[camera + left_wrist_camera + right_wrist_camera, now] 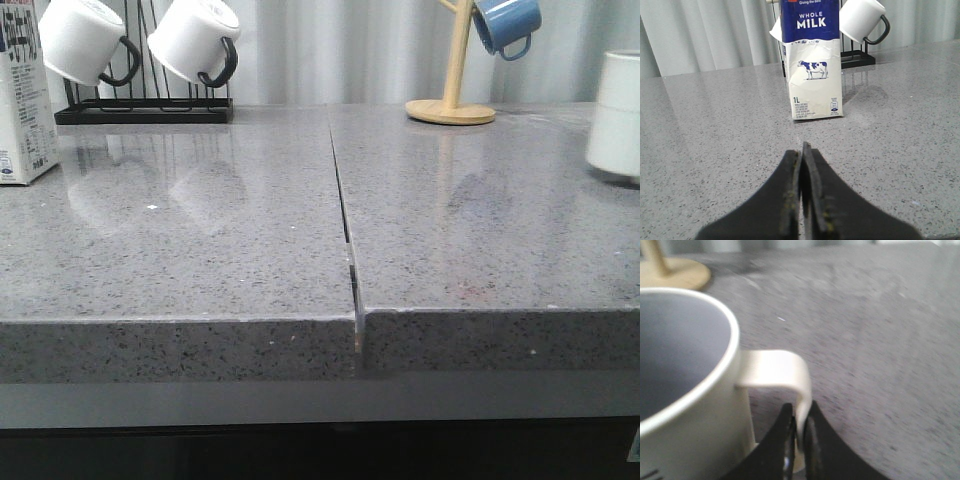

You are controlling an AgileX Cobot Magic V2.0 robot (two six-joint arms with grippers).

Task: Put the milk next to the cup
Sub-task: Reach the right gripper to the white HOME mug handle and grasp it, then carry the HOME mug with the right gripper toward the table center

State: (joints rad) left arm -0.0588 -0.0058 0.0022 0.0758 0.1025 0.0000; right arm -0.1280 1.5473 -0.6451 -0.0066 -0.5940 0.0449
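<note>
The grey speckled bench point(200, 260) fills most of the front view, split down the middle by a narrow seam.

The milk point(812, 60) stands upright at the far left edge of the bench in the front view point(25, 95), cut off by the frame. In the left wrist view it stands straight ahead of the left gripper point(802, 200), well apart from it, with bare bench between them, its cow picture and "WHOLE MILK" band facing the camera. The left gripper's fingers are pressed together with nothing between them.

Behind and beside the carton is a black wire rack point(140, 105) carrying two rounded white mugs with black handles point(195, 40); one of them shows just past the carton in the left wrist view point(862, 20).

The cup point(615, 110) is at the far right edge of the front view, cut off by the frame and slightly blurred, far across the bench from the milk. In the right wrist view its grey inside and white handle point(777, 370) are close up. The right gripper point(799, 440) is closed on the lower part of that handle, one finger on each side of it.

At the back right stands a wooden mug tree point(452, 100) with a round base, and a blue mug point(507, 25) hangs from it.
</note>
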